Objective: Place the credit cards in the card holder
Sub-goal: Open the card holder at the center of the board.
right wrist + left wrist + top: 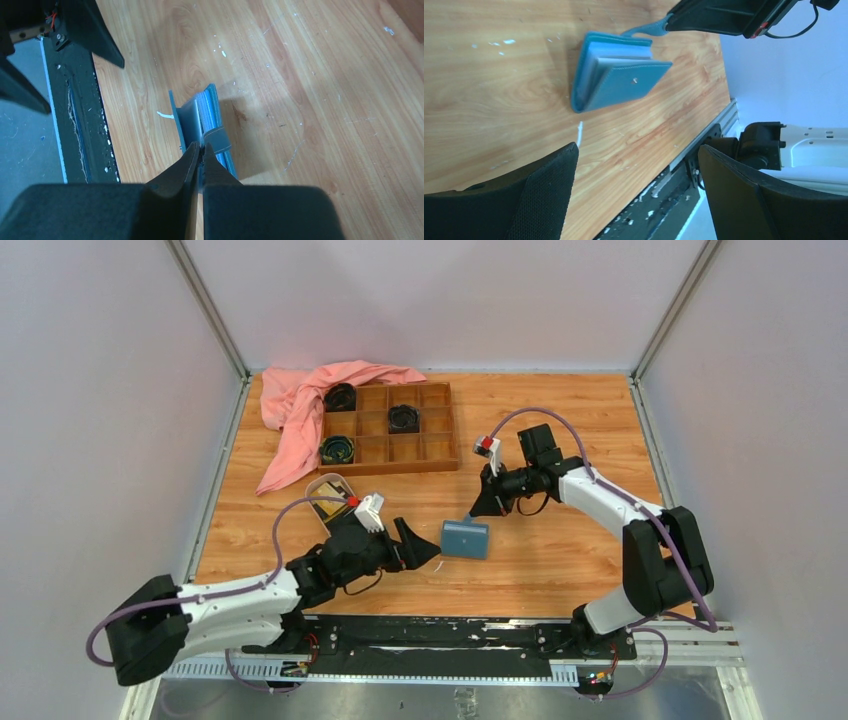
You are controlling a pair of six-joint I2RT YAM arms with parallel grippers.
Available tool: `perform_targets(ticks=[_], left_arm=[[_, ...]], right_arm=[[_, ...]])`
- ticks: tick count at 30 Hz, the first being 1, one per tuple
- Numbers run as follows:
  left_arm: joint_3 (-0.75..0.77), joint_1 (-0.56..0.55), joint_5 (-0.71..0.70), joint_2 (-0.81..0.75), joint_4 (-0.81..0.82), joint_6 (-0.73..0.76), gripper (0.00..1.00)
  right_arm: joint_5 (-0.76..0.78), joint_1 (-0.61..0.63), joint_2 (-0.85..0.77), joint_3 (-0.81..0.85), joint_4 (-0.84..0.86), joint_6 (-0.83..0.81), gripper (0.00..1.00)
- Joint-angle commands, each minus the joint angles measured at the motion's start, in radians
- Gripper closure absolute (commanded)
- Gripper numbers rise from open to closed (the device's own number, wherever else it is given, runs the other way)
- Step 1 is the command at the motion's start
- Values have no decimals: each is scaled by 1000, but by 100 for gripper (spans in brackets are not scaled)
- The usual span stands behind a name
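Left gripper (430,546) is wide open, with nothing in it, low in the middle of the frame. Blue card holder (466,539) lies just right of it. Right gripper (471,511) pinches its tab (216,139).

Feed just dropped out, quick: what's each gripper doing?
Left gripper: open, empty.
Right gripper: shut on the snap tab of the card holder.
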Motion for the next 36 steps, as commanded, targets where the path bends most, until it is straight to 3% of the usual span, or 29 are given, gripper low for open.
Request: perform_targets(ticks=[1, 8, 13, 19, 25, 36], left_arm=[[86, -58, -83, 136, 73, -136, 7], [128, -112, -221, 260, 72, -402, 6], [216, -118, -214, 397, 71, -524, 11], [302, -118, -228, 538, 71, -572, 13], [298, -117, -328, 588, 69, -625, 13], [290, -85, -348, 667, 71, -613, 15]], right_arm=[[8, -14, -31, -33, 79, 94, 100], [-2, -14, -36, -36, 91, 107, 100], [-19, -12, -50, -46, 109, 114, 100], [-22, -12, -64, -56, 120, 117, 100], [-30, -12, -63, -57, 119, 115, 100], [-62, -12, -88, -66, 116, 85, 100]])
